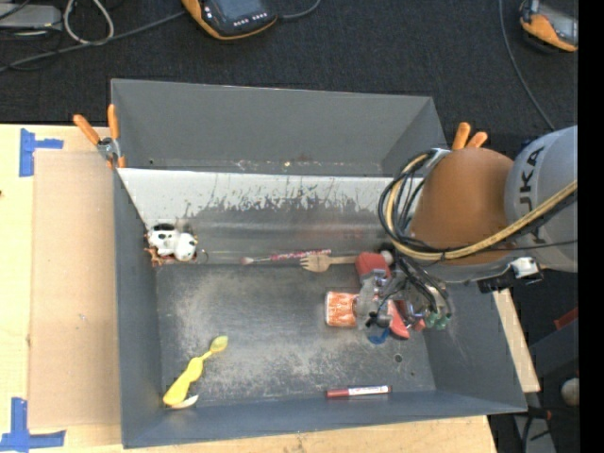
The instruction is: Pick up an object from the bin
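Claw (382, 317) beside orange can (340, 310), red block (370, 263)

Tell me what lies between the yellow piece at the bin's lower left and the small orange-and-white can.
Nothing: in the camera view, only bare bin floor stretches between the yellow piece and the orange-and-white can.

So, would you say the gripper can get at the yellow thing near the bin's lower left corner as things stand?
Probably yes. The yellow thing lies alone on the bin floor, with nothing on or against it. The gripper sits at the right beside an orange-and-white can, open floor between them.
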